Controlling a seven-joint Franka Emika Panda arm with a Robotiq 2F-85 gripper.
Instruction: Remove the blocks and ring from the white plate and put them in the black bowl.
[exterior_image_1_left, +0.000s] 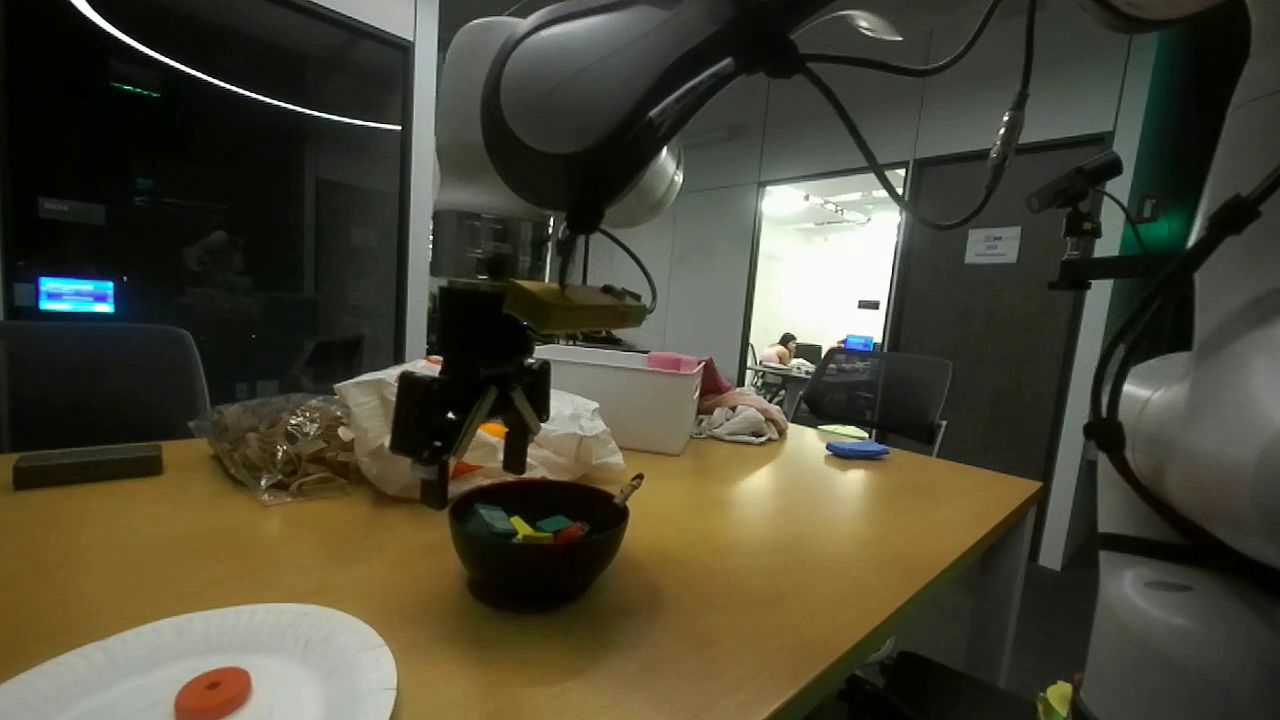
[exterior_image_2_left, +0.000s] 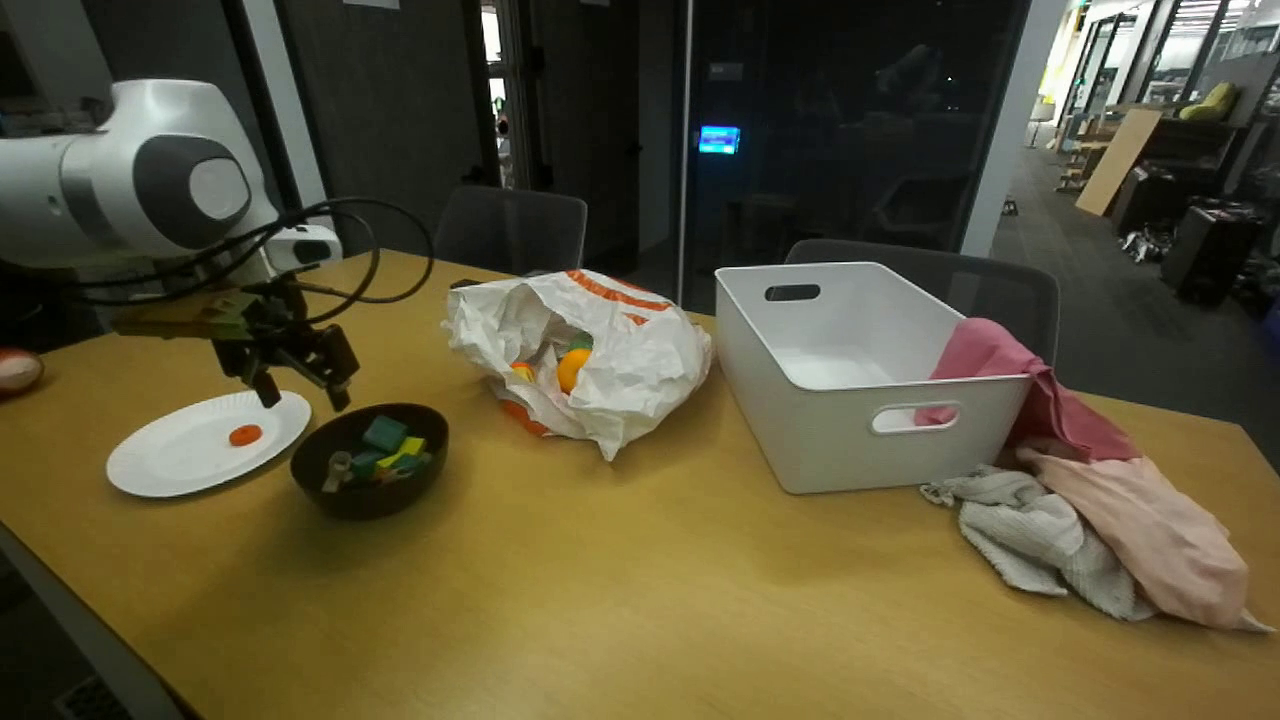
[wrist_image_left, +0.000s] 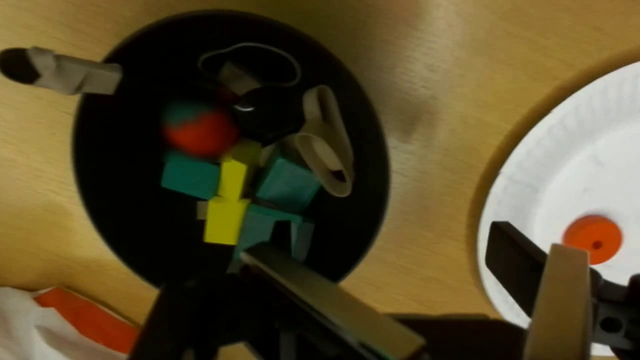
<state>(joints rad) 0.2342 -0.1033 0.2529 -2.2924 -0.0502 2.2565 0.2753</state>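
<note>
In an exterior view, the gripper (exterior_image_1_left: 475, 475) hangs above the rim of the black bowl (exterior_image_1_left: 540, 580), its fingers spread with nothing between them. Blocks (exterior_image_1_left: 493, 522) lie in the bowl. The ring (exterior_image_1_left: 213, 692) lies flat on the white plate (exterior_image_1_left: 320, 655), well apart from the gripper, down and toward that view's left side.

In an exterior view, the ring (exterior_image_2_left: 245, 435) sits on the plate's bowl-facing half, so the next move probably runs sideways off the bowl, then down.

In the wrist view, the ring (wrist_image_left: 595, 235) shows just past the plate-side finger, which hides part of its edge. It is round, without a long axis, so grip direction likely matters little.
</note>
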